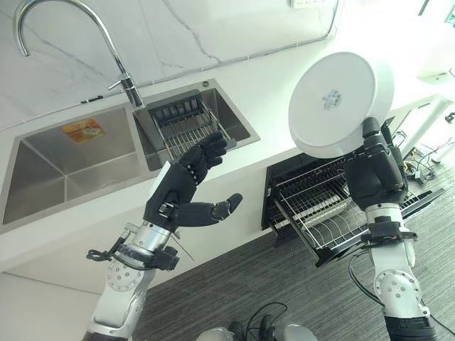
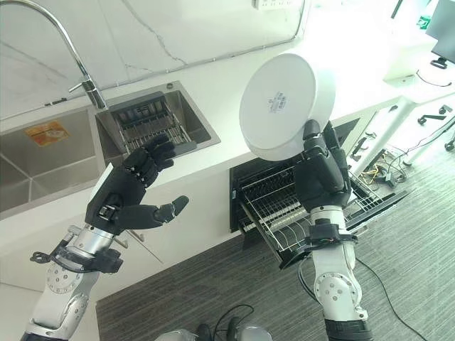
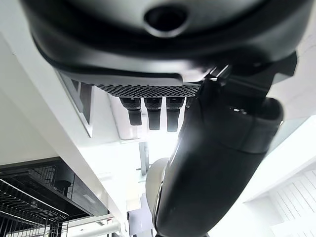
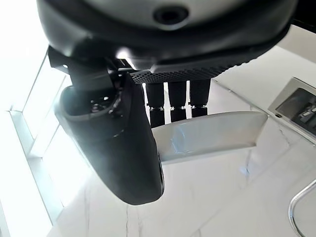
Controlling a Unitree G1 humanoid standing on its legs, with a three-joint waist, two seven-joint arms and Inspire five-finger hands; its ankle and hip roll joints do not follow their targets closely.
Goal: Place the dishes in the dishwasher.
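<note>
Left eye view, and from where I stand we start at the far left: a curved steel tap (image 1: pixel 71 28) arches over a brushed-metal double sink (image 1: pixel 64 163), set in a plain white counter (image 1: pixel 234 78) with a small wire drainer (image 1: pixel 186 126) in the right basin. In front of it the left hand (image 1: pixel 181 186) is raised with its fingers spread and relaxed, empty, thumb standing out.

Moving right, here's the dish: a round, deep white plate (image 1: pixel 340 99), smooth and glossy, held high with its underside facing us. The right hand (image 1: pixel 375 160) grips its lower rim; the right wrist view shows fingers behind the rim and thumb in front, pinching it.

Below sits the dishwasher (image 1: pixel 306 185), dark inside, its wire rack (image 1: pixel 320 213) pulled out over grey carpet (image 1: pixel 284 284).

The step in hand looks like carrying the plate down to that rack. My advice: keep the pinch firm, since glazed ware is slippery, tip the plate edge-on and lower it between two tines rather than onto them.
</note>
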